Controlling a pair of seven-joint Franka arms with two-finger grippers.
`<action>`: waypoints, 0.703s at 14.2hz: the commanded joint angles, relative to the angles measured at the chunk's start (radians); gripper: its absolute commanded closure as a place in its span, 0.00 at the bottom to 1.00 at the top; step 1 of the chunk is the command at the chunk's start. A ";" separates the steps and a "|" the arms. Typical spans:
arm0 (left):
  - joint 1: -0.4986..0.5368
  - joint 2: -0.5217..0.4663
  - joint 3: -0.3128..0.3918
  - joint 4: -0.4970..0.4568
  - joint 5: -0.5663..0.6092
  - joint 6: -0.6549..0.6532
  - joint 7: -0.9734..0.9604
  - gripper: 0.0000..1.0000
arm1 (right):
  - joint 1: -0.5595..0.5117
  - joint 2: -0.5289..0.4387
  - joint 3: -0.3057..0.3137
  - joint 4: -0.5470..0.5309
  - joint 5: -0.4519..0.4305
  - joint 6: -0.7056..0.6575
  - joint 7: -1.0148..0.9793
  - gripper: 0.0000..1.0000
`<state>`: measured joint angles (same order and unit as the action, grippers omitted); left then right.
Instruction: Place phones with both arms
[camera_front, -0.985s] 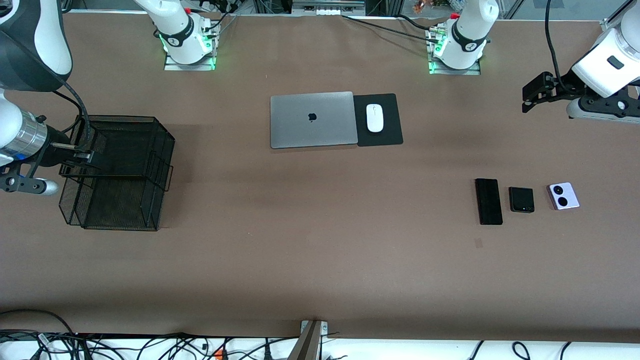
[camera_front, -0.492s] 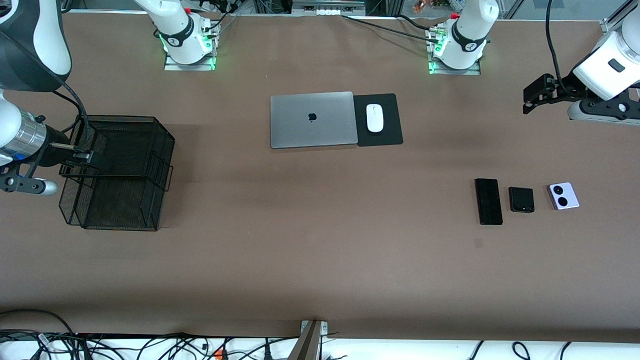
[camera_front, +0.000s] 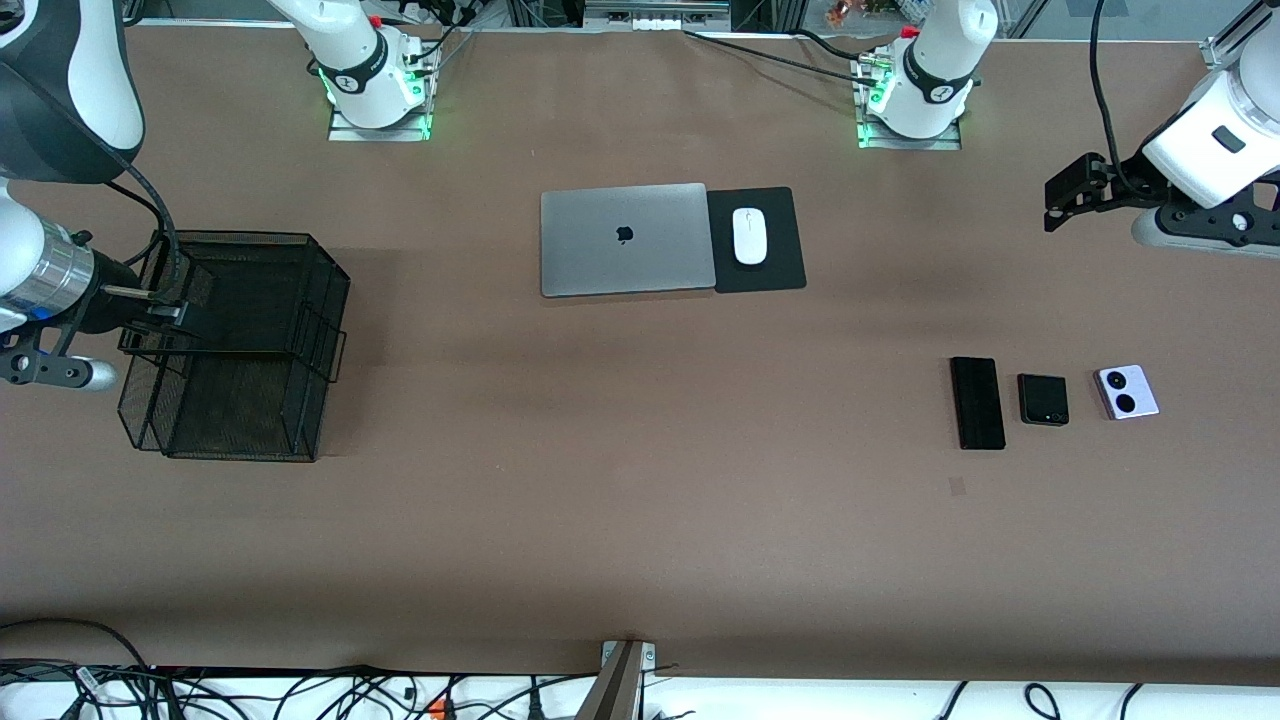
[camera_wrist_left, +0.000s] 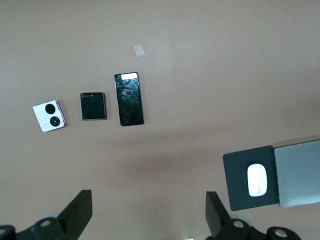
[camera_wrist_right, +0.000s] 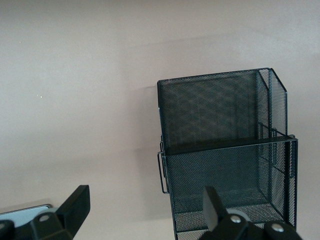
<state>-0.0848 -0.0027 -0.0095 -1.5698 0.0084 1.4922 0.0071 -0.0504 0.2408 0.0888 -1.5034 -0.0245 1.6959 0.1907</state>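
We take the closed silver laptop (camera_front: 627, 239) as our landmark; an Apple logo (camera_front: 625, 235) marks its lid, and that is the only brand sign we can read. Touching its edge toward the left arm's end of the table lies a black mouse pad (camera_front: 755, 240) with a white mouse (camera_front: 749, 236) on it.

Nearer to the front camera than the laptop, and well toward the left arm's end, we see three phones in a row on the brown table (camera_front: 640, 520): the long black phone (camera_front: 977, 402) closest to the laptop, then the small black phone (camera_front: 1043, 399), then the lavender-white phone (camera_front: 1127, 391) with two black circles. They lie near one another without touching.

The left gripper (camera_front: 1066, 194) hangs over bare table well toward the left arm's end from the laptop, its jaws spread wide and empty in the left wrist view (camera_wrist_left: 147, 215).

The right gripper (camera_front: 150, 318) hovers over the black mesh basket (camera_front: 320, 300), which stands well toward the right arm's end from the laptop; its jaws are also apart, holding nothing (camera_wrist_right: 145, 212).
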 joint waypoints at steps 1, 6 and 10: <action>0.002 0.033 0.005 0.026 -0.004 0.008 0.001 0.00 | -0.002 -0.005 0.000 0.006 0.014 -0.012 -0.007 0.00; -0.001 0.139 -0.003 0.059 0.096 0.025 0.011 0.00 | 0.003 -0.005 0.005 0.003 0.012 -0.012 0.001 0.00; -0.019 0.190 -0.013 0.059 0.104 0.048 0.018 0.00 | 0.001 -0.003 0.005 0.003 0.012 -0.013 -0.007 0.00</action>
<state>-0.0901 0.1576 -0.0155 -1.5528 0.0859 1.5515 0.0133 -0.0482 0.2411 0.0922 -1.5036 -0.0244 1.6956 0.1908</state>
